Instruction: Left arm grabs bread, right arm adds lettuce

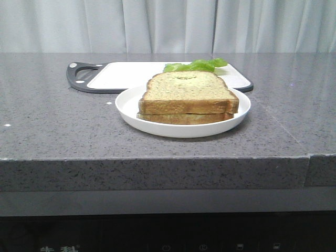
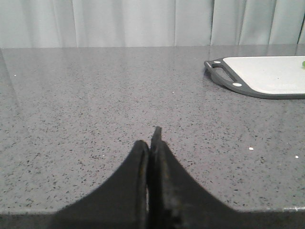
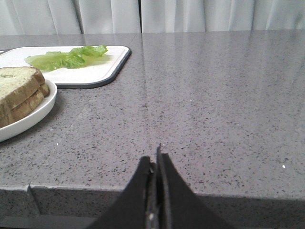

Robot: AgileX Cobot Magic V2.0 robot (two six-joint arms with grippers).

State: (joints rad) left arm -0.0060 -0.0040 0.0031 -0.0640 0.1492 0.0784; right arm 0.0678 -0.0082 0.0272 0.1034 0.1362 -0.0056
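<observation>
Across the middle of the front view runs a grey speckled stone counter [image 1: 58, 131], its front edge a thick slab with a seam low at the right; pale pleated curtains [image 1: 168, 23] close off the whole upper band behind it. Centre frame sits one white plate [image 1: 126, 107], and on it two slices are stacked: the bread [image 1: 188, 93], thick and golden-brown with a darker crust, lies on top of a second slice [image 1: 184, 118] whose edge alone shows beneath. Behind the plate lies one white cutting board [image 1: 121, 74] with a dark rim and a handle at its left end. One lettuce [image 1: 195, 65] leaf, bright green and ruffled, rests on the board just above the bread in frame.

Neither arm shows in the front view. At the bottom centre of the left wrist view, the left gripper [image 2: 151, 143] has its two wedge fingers pressed together with nothing between them, low over bare counter. At the bottom centre of the right wrist view, the right gripper [image 3: 155, 162] is likewise closed and empty, near the counter's front edge, well apart from plate and board in the upper left.
</observation>
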